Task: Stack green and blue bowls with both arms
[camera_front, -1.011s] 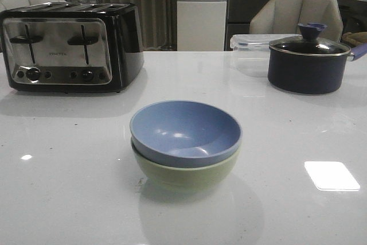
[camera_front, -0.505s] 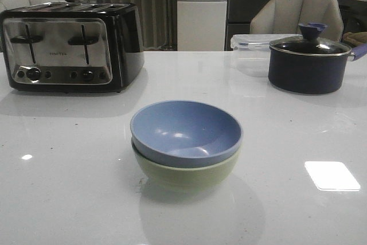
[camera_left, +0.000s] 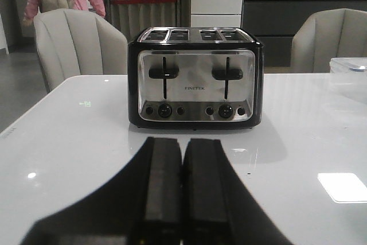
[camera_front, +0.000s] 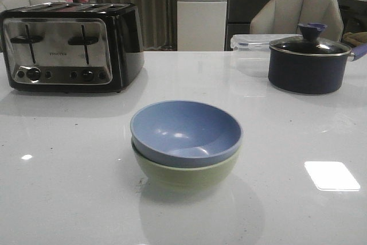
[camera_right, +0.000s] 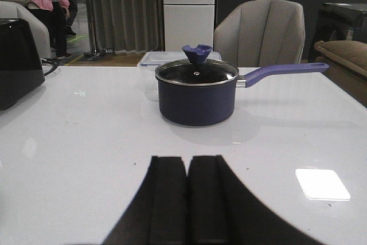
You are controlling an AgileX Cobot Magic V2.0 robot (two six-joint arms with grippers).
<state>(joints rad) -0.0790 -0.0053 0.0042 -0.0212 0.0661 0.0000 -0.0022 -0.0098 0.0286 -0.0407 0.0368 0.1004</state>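
Sitting near the middle of the glossy white table (camera_front: 69,199), the matte blue bowl (camera_front: 184,132) nests inside the pale green bowl (camera_front: 186,174), its rim clearly higher; the blue bowl holds nothing. Both are round and smooth, with soft highlights on the blue interior. At 10 o'clock from the stack stands a boxy toaster (camera_front: 66,47), black shell with a brushed-steel face, two levers and a row of dials; the left wrist view reads "FINETEK" on it. At 2 o'clock sits a dark navy pot (camera_front: 309,64) under a glass lid with a blue knob, a clear plastic box (camera_front: 249,47) just behind it. The left gripper (camera_left: 183,187) is clenched, fingers pressed together on nothing. The right gripper (camera_right: 187,199) is likewise clenched and holds nothing.
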